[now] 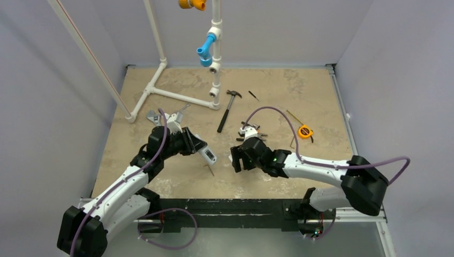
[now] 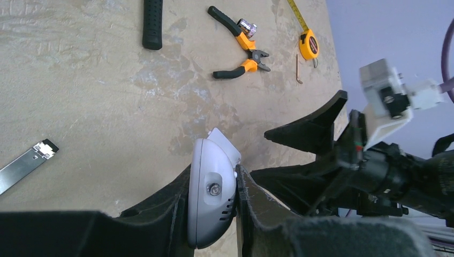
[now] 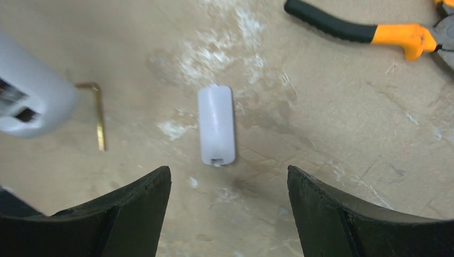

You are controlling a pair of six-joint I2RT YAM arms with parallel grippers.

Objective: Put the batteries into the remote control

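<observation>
Left hand (image 2: 213,172) is clamped on the remote control (image 2: 211,198), one finger on each long side, holding it up off the tabletop (image 1: 300,91) roughly in the middle, between the two arms. From the left wrist cam I'm looking at its plain back with a small screw.

Right hand (image 3: 227,171) is spread wide with nothing in it, hovering just beside the remote's free end. Directly under it, a small white battery cover (image 3: 216,125) lies flat on the tabletop. A brass hex key (image 3: 96,115) sits near the cover's left, not touching it. Orange-and-black pliers (image 3: 369,32) are further out, with the yellow tape measure (image 2: 309,45) and the hammer (image 1: 227,110) beyond.
</observation>
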